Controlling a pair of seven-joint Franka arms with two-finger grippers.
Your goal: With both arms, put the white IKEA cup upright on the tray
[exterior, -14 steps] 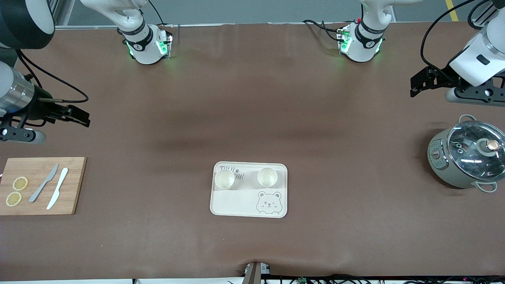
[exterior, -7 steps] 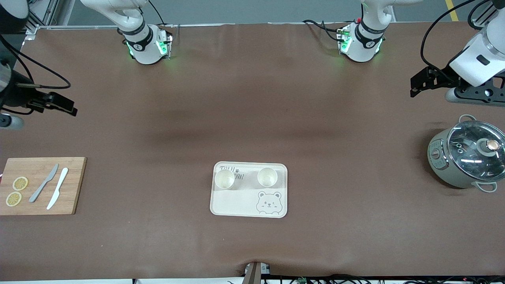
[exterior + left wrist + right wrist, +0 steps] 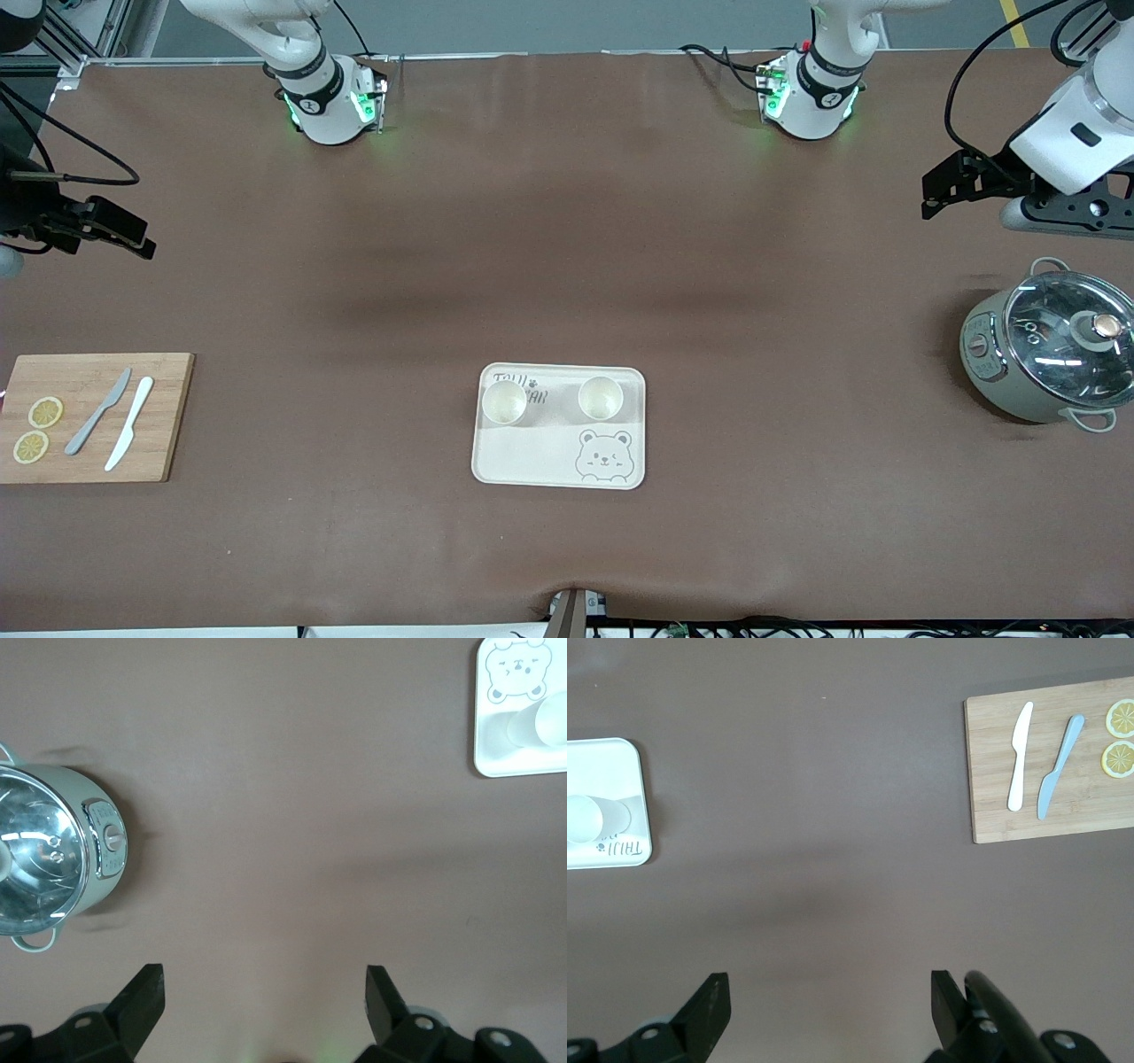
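Cups (image 3: 504,400) upright on tray (image 3: 532,456); grippers (image 3: 264,992) spread, empty.

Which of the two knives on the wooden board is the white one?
On the bamboo cutting board, the white knife is the one farther from the lemon slices. The grey knife lies between it and the slices.
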